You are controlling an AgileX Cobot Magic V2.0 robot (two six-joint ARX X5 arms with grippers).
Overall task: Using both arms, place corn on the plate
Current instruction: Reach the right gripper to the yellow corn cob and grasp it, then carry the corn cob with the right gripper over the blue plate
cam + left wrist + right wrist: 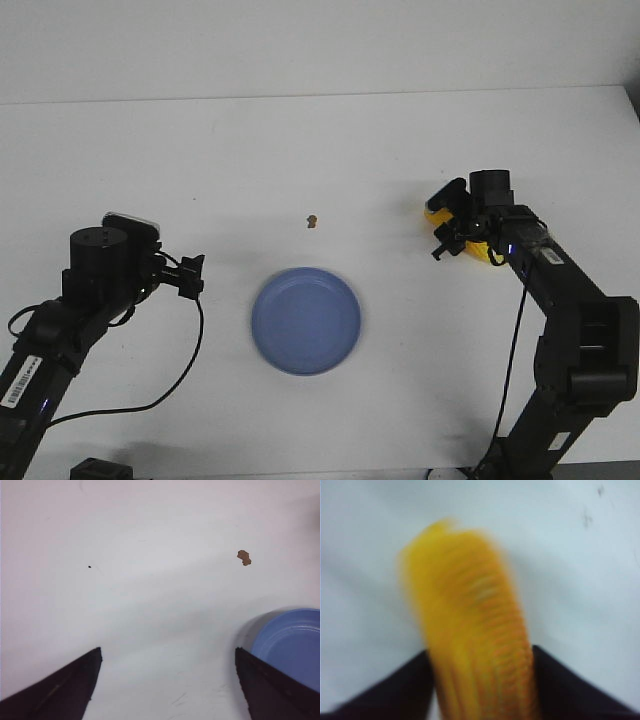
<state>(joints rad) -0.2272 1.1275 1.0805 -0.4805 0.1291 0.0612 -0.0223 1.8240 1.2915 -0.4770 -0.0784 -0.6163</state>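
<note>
The yellow corn (477,254) lies on the white table at the right, mostly hidden under my right gripper (450,228). In the right wrist view the corn (470,605) fills the gap between the two black fingers of the right gripper (480,652), which are closing on both its sides. The blue plate (305,320) sits empty at the table's middle front. My left gripper (190,275) is open and empty, to the left of the plate. In the left wrist view the left gripper (167,652) frames bare table, with the plate (295,645) beside one finger.
A tiny brown speck (313,220) lies on the table behind the plate; it also shows in the left wrist view (244,557). A black cable (190,360) loops from the left arm over the table front.
</note>
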